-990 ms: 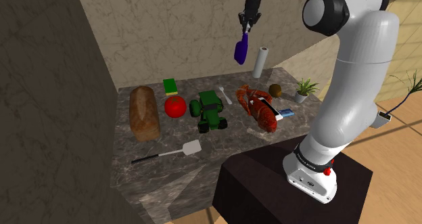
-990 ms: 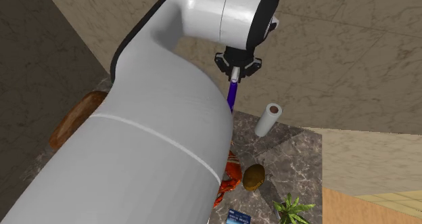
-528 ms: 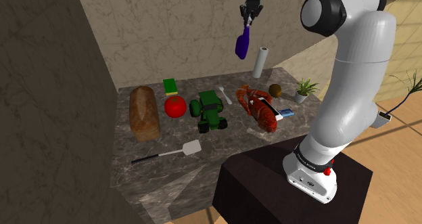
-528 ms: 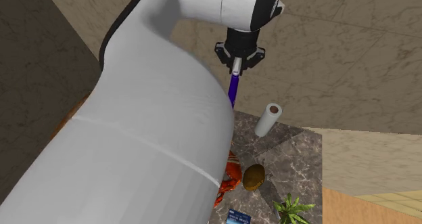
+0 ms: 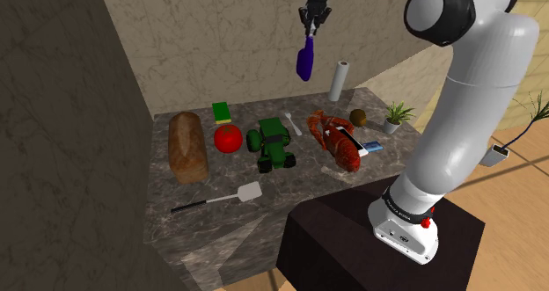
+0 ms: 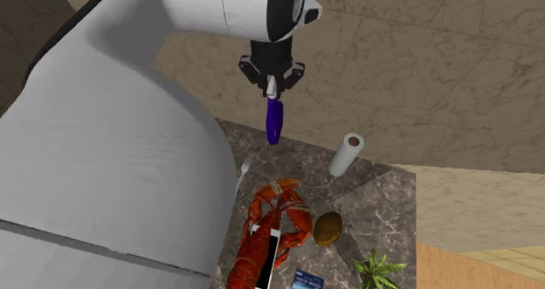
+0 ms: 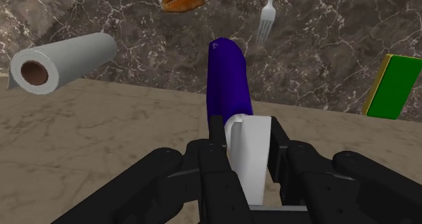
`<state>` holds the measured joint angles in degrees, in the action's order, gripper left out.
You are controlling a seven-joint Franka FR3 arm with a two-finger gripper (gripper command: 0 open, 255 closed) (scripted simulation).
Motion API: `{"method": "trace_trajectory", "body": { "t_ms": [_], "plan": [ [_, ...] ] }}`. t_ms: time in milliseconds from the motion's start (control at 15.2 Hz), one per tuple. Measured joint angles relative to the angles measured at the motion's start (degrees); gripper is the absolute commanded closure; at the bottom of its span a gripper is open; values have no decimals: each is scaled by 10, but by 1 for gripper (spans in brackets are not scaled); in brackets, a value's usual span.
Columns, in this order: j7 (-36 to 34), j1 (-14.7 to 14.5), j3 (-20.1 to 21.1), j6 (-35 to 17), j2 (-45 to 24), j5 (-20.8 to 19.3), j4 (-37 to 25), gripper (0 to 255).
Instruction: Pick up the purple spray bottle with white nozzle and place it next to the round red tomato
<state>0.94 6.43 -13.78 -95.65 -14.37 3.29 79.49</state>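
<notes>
The dark marbled tabletop (image 5: 207,236) carries a bread loaf (image 5: 187,146), red tomato (image 5: 228,138) and green toy tractor (image 5: 271,146) mid-surface. A spatula (image 5: 220,198) lies toward the front edge, with a green sponge (image 5: 222,112) and paper roll (image 5: 338,81) by the wall edge.

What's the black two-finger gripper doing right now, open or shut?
The black two-finger gripper is closed on the purple spray bottle with white nozzle, holding it above the dark marbled counter.

High exteriors, close wrist; shared counter (image 5: 227,223)
</notes>
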Motion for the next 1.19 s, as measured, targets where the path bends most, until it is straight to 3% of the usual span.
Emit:
{"method": "trace_trajectory", "body": {
  "t_ms": [594,1188],
  "plan": [
    [-120,-78,44,-17,54,-24,69,255],
    [-232,-143,91,-19,53,-35,71,255]
  ]
}}
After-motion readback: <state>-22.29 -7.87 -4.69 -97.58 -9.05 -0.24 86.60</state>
